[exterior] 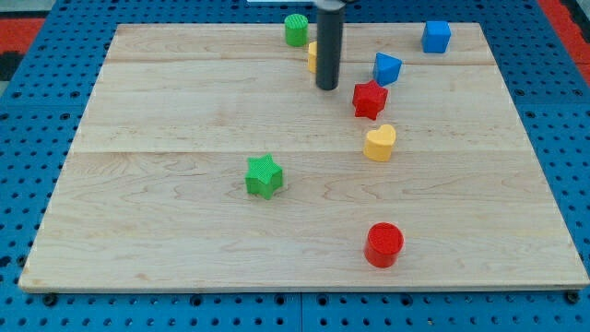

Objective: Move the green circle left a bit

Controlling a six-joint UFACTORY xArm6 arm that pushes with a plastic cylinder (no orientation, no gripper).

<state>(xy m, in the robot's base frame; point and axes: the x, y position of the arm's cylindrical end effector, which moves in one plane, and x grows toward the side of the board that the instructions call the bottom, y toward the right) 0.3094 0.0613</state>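
Standing near the view's top edge of the wooden counter (166, 212), the green circle (296, 29) sits a little to the view's left of the dark rod, close to the back rim. The rod comes down just to the view's right of it and slightly nearer the view's bottom, and the tip (326, 88) rests on the wood apart from the green circle, not touching it. That placement fits the task: to slide the circle toward the view's left, the tip has to get onto the circle's right flank, and it appears to be on roughly that side already, though lower down. A yellow block (312, 56), its shape mostly hidden behind the rod, lies just beside the shaft and may be touching it. There is no hand on this arm, so nothing opens, closes or pinches; the rod holds nothing. To the view's right are a blue triangular block (387, 68), a blue cube (436, 36), a red star (370, 99) and a yellow heart (379, 143). A green star (264, 175) and a red cylinder (383, 244) lie well apart, lower down.
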